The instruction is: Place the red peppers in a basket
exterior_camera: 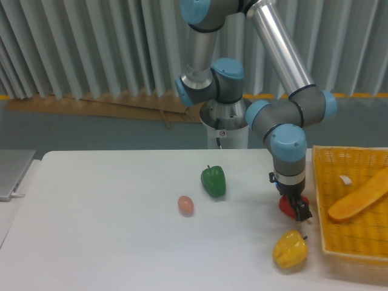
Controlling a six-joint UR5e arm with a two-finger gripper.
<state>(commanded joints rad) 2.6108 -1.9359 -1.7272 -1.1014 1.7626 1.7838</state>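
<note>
The red pepper (285, 204) sits on the white table (109, 230), just left of the basket (320, 200). My gripper (295, 207) is lowered straight onto the pepper. Its dark fingers (299, 210) cover the pepper's middle, and red shows on both sides of them. The fingers are open and do not hold it. The yellow-orange mesh basket stands at the right edge of the table, about a finger's width from the gripper.
A yellow pepper (290, 249) lies just in front of the gripper, near the table's front edge. A green pepper (213, 180) and a small pinkish egg-shaped object (185, 205) are to the left. An orange elongated vegetable (357, 197) lies in the basket.
</note>
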